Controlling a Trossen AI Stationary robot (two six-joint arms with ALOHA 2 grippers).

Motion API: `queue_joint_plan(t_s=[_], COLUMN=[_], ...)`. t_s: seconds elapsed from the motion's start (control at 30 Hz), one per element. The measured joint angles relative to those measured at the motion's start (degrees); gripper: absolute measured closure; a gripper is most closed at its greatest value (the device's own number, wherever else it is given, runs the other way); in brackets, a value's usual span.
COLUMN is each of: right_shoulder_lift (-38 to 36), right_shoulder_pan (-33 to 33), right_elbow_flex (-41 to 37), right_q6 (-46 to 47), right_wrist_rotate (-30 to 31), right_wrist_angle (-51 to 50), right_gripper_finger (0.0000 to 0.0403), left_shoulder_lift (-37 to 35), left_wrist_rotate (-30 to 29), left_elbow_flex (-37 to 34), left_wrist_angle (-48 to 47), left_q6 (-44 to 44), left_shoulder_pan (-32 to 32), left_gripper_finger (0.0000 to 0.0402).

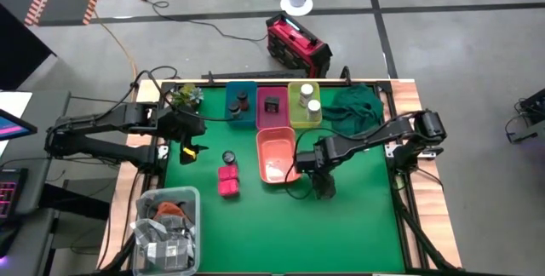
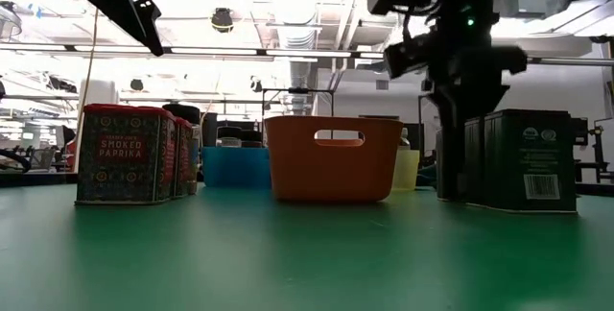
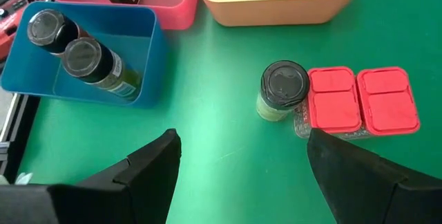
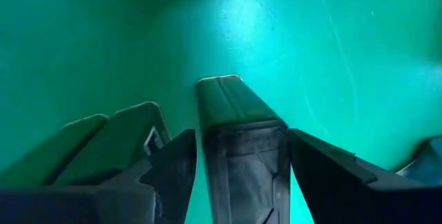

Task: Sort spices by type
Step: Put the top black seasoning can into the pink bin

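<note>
Three dark green tins [image 4: 242, 148] stand just beside the salmon bin [image 1: 277, 155]; the right gripper [image 4: 238, 158] straddles one, fingers closed against its sides. The neighbouring tin [image 4: 114, 148] (touching a finger) could topple if the lift drags sideways. The left gripper [image 3: 238, 175] hovers open above a round jar [image 3: 282, 89] and magenta blocks [image 3: 362, 99].
</note>
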Motion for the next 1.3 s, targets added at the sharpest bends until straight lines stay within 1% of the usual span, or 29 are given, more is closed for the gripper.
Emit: queue_joint_plan(t_s=[0.1, 0.17, 0.23, 0.33, 0.43, 0.63, 0.77, 0.87, 0.97, 1.07, 1.3], right_shoulder_lift=[0.0, 0.0, 0.0, 0.0, 0.0, 0.0, 0.0, 0.0, -0.1, -0.1, -0.1], right_shoulder_pan=[-1.1, -1.9, -2.7, -3.6, -4.0, -4.9, -5.2, -5.4, -6.7, -9.3, -16.4], right_elbow_flex=[-1.0, -1.5, -1.6, -1.5, -0.2, 6.9, 13.1, 17.9, 21.7, 23.3, 23.6], right_q6=[-0.1, -0.5, -0.9, -1.7, -2.8, -4.1, -4.4, -6.9, -10.2, -13.7, -20.6], right_wrist_rotate=[0.0, 0.0, 0.0, -0.1, -0.3, -0.3, 0.3, 3.0, 5.6, 6.4, 6.3], right_wrist_angle=[0.0, -0.1, -0.1, 0.1, -1.1, -5.3, -7.9, -8.3, -5.8, -0.7, 8.9], right_gripper_finger=[0.0147, 0.0158, 0.0178, 0.0218, 0.0254, 0.0254, 0.0229, 0.0226, 0.0239, 0.0248, 0.0231], left_shoulder_lift=[0.0, 0.0, 0.0, 0.0, 0.0, -0.6, -2.4, -4.4, -6.6, -7.9, -7.5], left_wrist_rotate=[0.0, 0.0, 0.0, 0.0, -0.1, -1.2, -1.2, -1.3, -1.3, -1.3, -1.3], left_elbow_flex=[0.0, 0.0, 0.0, 0.0, 0.0, 0.0, 0.0, 0.1, 0.1, 0.1, 0.1], left_wrist_angle=[0.0, 0.0, 0.0, 0.0, 0.1, 0.4, 0.5, 0.9, 2.9, 3.9, 4.0], left_q6=[0.4, 0.6, 0.6, 0.6, 0.7, 1.1, 1.0, 1.0, 0.5, -0.5, -0.4], left_shoulder_pan=[0.0, 0.0, 0.0, 0.0, 0.0, 0.0, 0.0, 0.0, 0.0, 0.0, 0.0], left_gripper_finger=[0.0100, 0.0100, 0.0100, 0.0100, 0.0100, 0.0100, 0.0100, 0.0100, 0.0100, 0.0100, 0.0100])
